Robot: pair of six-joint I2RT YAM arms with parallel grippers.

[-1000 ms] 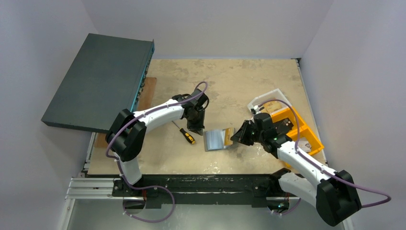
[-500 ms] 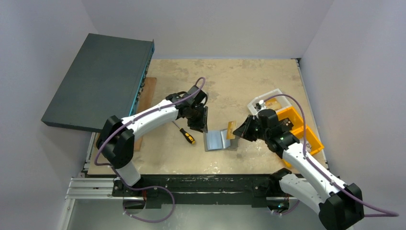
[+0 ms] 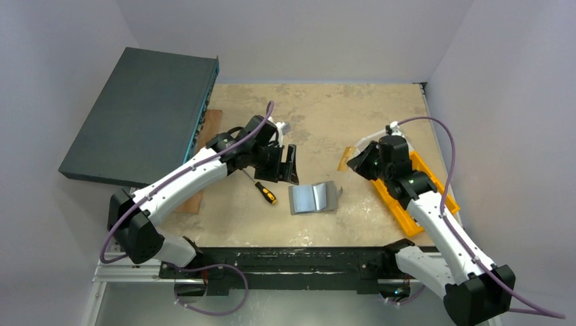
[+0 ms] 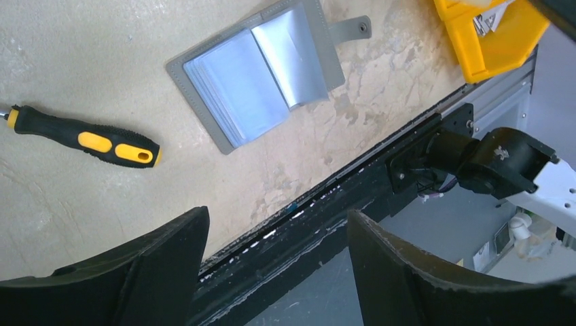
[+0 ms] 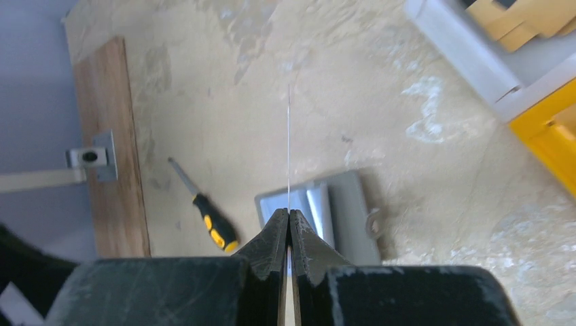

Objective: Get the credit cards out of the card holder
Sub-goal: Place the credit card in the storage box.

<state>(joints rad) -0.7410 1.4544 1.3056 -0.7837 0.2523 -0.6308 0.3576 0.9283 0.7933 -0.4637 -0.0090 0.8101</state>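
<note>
The grey card holder (image 3: 313, 198) lies open on the table, pale blue-grey inside, its tab (image 4: 346, 28) pointing right. A thin credit card (image 5: 289, 149), edge-on in the right wrist view and tan from above (image 3: 342, 164), is pinched in my right gripper (image 3: 352, 163), which hangs up and to the right of the holder. My left gripper (image 3: 291, 166) hovers to the upper left of the holder, apart from it. Its jaws (image 4: 277, 214) stand wide with nothing between them.
A black-and-yellow screwdriver (image 3: 262, 189) lies left of the holder. Orange bins (image 3: 416, 197) and a clear tray (image 5: 469, 51) sit at the right. A large dark flat box (image 3: 139, 112) leans at the back left over a wooden plank (image 3: 206, 133).
My left gripper let go of the holder, opened and rose. My right gripper pulled the card out of the holder and lifted it up and to the right.
</note>
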